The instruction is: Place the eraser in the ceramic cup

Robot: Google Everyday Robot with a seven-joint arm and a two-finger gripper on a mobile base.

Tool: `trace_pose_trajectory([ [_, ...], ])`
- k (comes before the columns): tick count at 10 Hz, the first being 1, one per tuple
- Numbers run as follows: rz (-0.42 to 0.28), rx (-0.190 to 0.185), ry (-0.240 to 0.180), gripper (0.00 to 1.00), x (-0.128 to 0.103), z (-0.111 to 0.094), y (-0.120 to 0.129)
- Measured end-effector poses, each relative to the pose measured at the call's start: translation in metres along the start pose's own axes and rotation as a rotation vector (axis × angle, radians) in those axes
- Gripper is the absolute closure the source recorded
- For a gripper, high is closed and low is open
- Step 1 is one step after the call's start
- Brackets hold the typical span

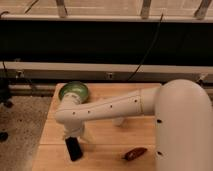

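One white arm (110,107) reaches left across the wooden counter (107,142). Its hand (76,137) is low at the front left, right over the eraser (74,149) (a black slab, tilted). Whether the hand grips it, I cannot tell. The ceramic cup (119,121) peeks out beneath the arm. A green bowl (75,91) sits behind, and a dark red chilli (135,153) lies to the right.

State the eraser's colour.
The eraser is black, seen in the camera view; the gripper is at its upper end.
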Motion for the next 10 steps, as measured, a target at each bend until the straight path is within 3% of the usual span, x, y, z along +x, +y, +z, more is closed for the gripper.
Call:
trace_pose_trajectory([
  [3,-0.037,-0.003,-0.028,0.2,-0.008,0.014,-0.011],
  [10,-0.078,-0.05,-0.059,0.2,-0.015,0.033,-0.019],
])
